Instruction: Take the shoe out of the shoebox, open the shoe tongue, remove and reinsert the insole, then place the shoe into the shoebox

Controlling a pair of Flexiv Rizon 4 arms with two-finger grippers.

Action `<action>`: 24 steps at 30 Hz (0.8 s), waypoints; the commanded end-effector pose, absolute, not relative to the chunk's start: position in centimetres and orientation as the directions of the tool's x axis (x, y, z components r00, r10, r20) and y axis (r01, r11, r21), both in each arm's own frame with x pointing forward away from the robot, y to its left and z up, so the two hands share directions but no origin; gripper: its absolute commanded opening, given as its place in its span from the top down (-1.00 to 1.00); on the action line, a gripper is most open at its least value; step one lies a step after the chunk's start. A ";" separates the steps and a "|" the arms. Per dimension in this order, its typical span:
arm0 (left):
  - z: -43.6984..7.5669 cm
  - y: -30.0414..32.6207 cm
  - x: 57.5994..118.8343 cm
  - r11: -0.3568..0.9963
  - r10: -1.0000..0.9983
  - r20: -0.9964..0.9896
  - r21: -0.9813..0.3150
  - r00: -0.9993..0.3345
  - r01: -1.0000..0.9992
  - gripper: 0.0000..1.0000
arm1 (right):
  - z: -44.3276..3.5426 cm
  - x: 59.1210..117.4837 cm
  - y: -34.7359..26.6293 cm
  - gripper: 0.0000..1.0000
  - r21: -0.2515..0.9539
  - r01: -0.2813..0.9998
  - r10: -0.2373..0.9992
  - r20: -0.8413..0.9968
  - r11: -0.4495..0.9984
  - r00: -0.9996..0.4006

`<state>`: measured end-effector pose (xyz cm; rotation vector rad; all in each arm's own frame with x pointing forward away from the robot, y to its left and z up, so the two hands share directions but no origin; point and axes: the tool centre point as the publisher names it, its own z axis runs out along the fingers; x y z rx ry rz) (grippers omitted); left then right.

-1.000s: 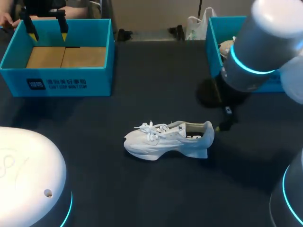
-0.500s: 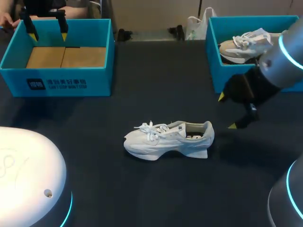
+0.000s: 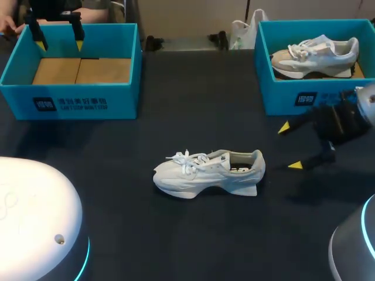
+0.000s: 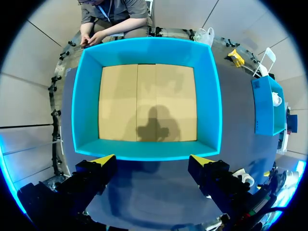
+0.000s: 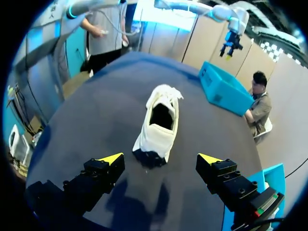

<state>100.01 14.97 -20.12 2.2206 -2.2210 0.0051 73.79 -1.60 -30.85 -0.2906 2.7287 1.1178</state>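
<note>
A white shoe [image 3: 208, 173] lies on its side-sole in the middle of the dark table, toe to the left, heel toward my right gripper; in the right wrist view the shoe [image 5: 160, 122] sits ahead of the open fingers. My right gripper [image 3: 291, 146] hovers open just right of the heel, holding nothing. A blue shoebox [image 3: 71, 96] at the back left is empty with a cardboard floor [image 4: 147, 102]. My left gripper [image 3: 57, 36] hangs open above its near wall; in the left wrist view this gripper [image 4: 152, 161] is over the box's near wall.
A second blue box [image 3: 284, 93] at the back right holds another pale shoe [image 3: 315, 54]. My left arm's white base [image 3: 35, 211] fills the front left corner. Dark tabletop [image 3: 193, 105] lies between the boxes.
My right arm has swung away to the right, uncovering the right box and its shoe; its gripper now sits right of the white shoe's heel. Shoe and left arm have not moved.
</note>
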 end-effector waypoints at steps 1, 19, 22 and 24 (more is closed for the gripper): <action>-20.1 15.0 100.0 0.000 -1.000 0.002 -0.001 0.000 -1.000 -1.00 | -31.1 73.8 -1.8 -1.00 0.715 -0.253 -0.112 -0.240 0.652 -0.964; -20.1 15.0 100.0 0.000 -1.000 0.002 -0.001 0.000 -1.000 -1.00 | -31.3 73.9 -1.5 -1.00 0.729 -0.236 -0.089 -0.235 0.643 -0.968; -20.1 15.0 100.0 0.000 -1.000 0.002 -0.001 0.000 -1.000 -1.00 | -32.6 74.4 -1.0 -1.00 0.740 -0.204 -0.072 -0.207 0.641 -0.976; -20.1 15.0 100.0 0.000 -1.000 0.002 -0.001 0.000 -1.000 -1.00 | -33.6 74.6 -0.9 -1.00 0.749 -0.173 -0.049 -0.185 0.639 -0.982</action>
